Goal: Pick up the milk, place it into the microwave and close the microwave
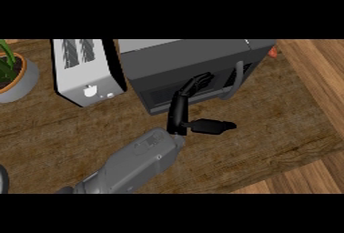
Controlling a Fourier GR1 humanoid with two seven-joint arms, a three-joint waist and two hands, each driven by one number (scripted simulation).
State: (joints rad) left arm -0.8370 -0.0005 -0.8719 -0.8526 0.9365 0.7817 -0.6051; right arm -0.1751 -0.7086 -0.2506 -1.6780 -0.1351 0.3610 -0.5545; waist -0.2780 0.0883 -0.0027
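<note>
The dark grey microwave stands at the back of the counter, its door face turned toward me with a grey handle on its right side. The door looks shut or nearly shut. My left hand reaches up from the lower left. Its straight fingers rest against the door's front, left of the handle, and the thumb sticks out to the right. The hand is open and holds nothing. No milk shows anywhere in the view. My right hand is out of view.
A white toaster stands just left of the microwave. A potted plant sits at the far left edge. A small red thing shows behind the microwave's right corner. The counter's edge runs diagonally at the right.
</note>
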